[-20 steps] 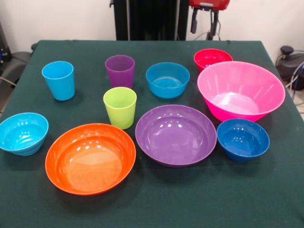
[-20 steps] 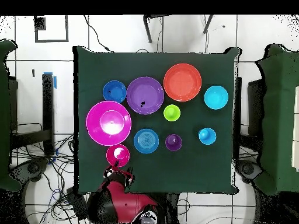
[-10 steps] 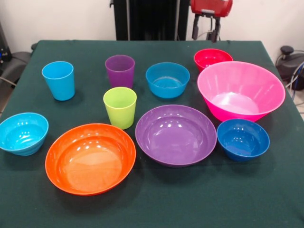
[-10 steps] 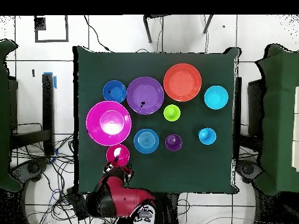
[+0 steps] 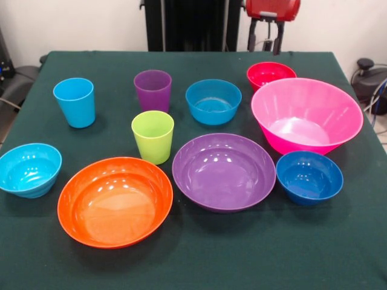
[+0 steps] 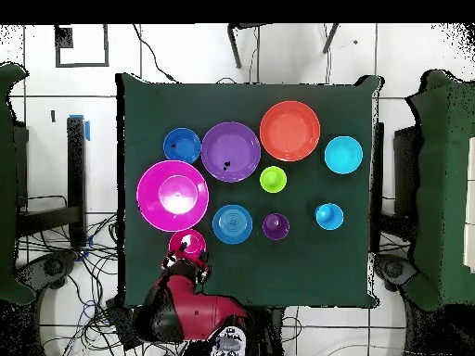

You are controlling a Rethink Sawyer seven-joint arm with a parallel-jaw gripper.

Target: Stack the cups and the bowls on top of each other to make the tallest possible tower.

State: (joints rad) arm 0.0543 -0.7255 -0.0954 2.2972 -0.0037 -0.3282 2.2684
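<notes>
Every piece stands alone on the green table (image 5: 199, 260). The cups are light blue (image 5: 74, 101), purple (image 5: 152, 89) and lime green (image 5: 152, 136). Among the bowls are a small cyan one (image 5: 29, 169), a blue one (image 5: 213, 101), a dark blue one (image 5: 309, 176) and a red one (image 5: 270, 72). Wide orange (image 5: 115, 200) and purple (image 5: 224, 171) bowls sit in front, with a big pink bowl (image 5: 306, 113) to the right. My gripper (image 5: 265, 41) hangs open and empty above the table's far edge, just behind the red bowl (image 6: 187, 246). From overhead the gripper (image 6: 188, 270) sits at that bowl's rim.
A black column (image 5: 187, 24) stands behind the table. Cables and dark gear (image 5: 370, 78) lie off the right edge. In the overhead view, dark gear flanks the table (image 6: 343, 269) on both sides.
The gripper has come a little to the right in the front view, nearing the red bowl. The cups and bowls have not moved.
</notes>
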